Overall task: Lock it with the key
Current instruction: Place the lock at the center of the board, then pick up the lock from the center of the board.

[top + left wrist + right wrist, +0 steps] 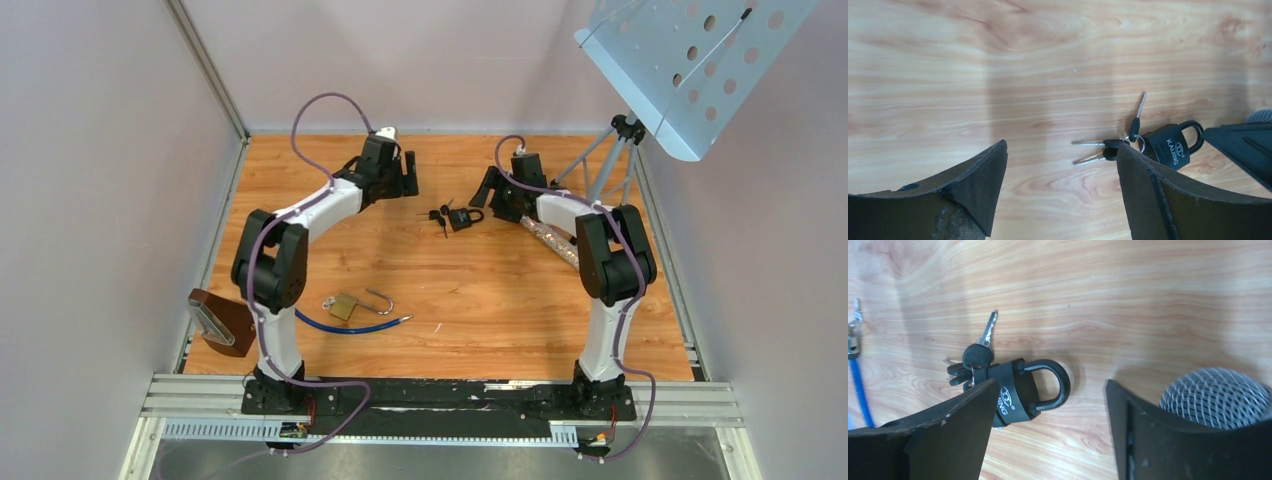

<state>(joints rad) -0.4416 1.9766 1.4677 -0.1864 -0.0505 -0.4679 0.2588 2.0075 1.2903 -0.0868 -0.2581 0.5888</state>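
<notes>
The small black padlock with the curved black loop point(466, 219) lies flat on the orange-brown wooden table point(500, 300), toward the far side. The bunch of silver keys with black heads point(438, 217) lies touching its bottom end. I cannot tell if a key is in the keyhole.

The lock lies between my two hands. My left gripper point(408, 175) is open wide and holds nothing. In my left wrist view the lock point(1172, 145) pokes out from behind the finger on the right, and the keys point(1108, 147) fan out in the gap. My right gripper point(488, 187) is open too and holds nothing. In that wrist view the loop lies in the gap, and one finger hides part of the lock body point(1013, 397).

Nearer my bases lie a gold-coloured padlock point(345, 305) and a blue cable point(350, 327). Plain grey walls stand around the table. A pale blue metal tray with round holes point(690, 60) hangs over the far right corner, cut off at the top. A round silver mesh ball point(1218, 397) peeks up behind my right finger.
</notes>
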